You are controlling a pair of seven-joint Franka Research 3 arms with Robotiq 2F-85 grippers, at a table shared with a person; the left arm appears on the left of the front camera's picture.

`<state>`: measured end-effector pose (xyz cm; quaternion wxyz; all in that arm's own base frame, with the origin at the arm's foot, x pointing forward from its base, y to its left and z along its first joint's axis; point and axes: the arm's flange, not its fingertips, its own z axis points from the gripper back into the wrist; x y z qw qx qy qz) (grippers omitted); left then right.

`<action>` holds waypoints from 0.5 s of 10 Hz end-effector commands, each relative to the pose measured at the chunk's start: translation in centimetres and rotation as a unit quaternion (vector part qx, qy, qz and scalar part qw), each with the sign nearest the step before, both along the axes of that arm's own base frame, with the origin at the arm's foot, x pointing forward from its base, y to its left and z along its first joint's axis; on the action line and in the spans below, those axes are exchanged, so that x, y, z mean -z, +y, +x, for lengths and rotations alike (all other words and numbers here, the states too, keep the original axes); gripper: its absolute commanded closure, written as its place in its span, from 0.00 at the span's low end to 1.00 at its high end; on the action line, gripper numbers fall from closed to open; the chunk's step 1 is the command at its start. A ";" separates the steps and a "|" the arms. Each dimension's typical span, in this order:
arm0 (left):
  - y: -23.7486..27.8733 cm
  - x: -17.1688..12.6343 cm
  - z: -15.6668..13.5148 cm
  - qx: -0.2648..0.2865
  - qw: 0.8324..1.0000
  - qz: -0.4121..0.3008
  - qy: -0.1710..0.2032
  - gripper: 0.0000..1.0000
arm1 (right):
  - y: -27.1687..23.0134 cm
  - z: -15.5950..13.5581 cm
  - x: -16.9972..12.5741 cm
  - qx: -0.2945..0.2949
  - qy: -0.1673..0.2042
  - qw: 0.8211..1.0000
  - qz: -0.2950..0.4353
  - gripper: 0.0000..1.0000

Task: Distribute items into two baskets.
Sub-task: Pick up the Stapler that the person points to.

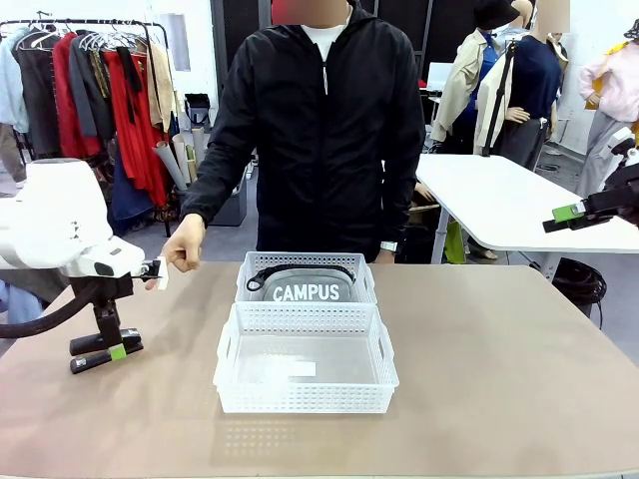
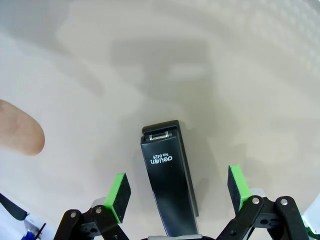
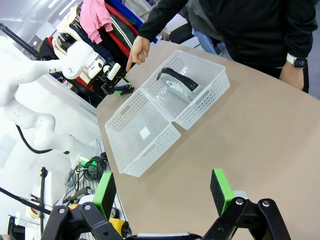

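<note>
The black stapler [image 2: 167, 185] lies flat on the table between the green pads [image 2: 117, 196] of my left gripper [image 2: 177, 195], which stands open around it without touching. In the front view this gripper [image 1: 105, 353] hangs low at the table's left. The grey CAMPUS pouch [image 1: 305, 286] with its black strap rests in the far basket [image 1: 300, 261]. The near basket [image 1: 305, 397] holds just a white label. My right gripper [image 1: 565, 213] is raised high at the right, open and with nothing in it [image 3: 162, 192], looking down on both baskets [image 3: 150, 152].
A person in a black jacket stands at the far edge, one fist [image 1: 182, 249] held near my left wrist, a fingertip [image 2: 20, 132] close to the stapler. Bare tabletop [image 1: 499, 359] lies right of the baskets. A white table [image 1: 499, 200] stands behind.
</note>
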<state>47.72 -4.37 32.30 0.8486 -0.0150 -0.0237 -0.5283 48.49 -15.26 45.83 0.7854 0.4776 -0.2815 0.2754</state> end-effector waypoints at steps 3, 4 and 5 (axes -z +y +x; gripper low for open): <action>0.1 0.5 0.4 -0.012 1.000 0.018 -0.013 0.00 | 0.2 -0.3 -0.2 0.004 -0.001 1.000 -0.001 0.00; 0.1 0.5 0.4 -0.011 1.000 0.021 -0.012 0.05 | 0.2 -0.3 -0.2 0.004 -0.001 1.000 -0.001 0.00; 0.1 0.4 0.5 -0.010 1.000 0.026 -0.010 0.10 | 0.2 -0.3 -0.2 0.004 -0.001 1.000 -0.001 0.00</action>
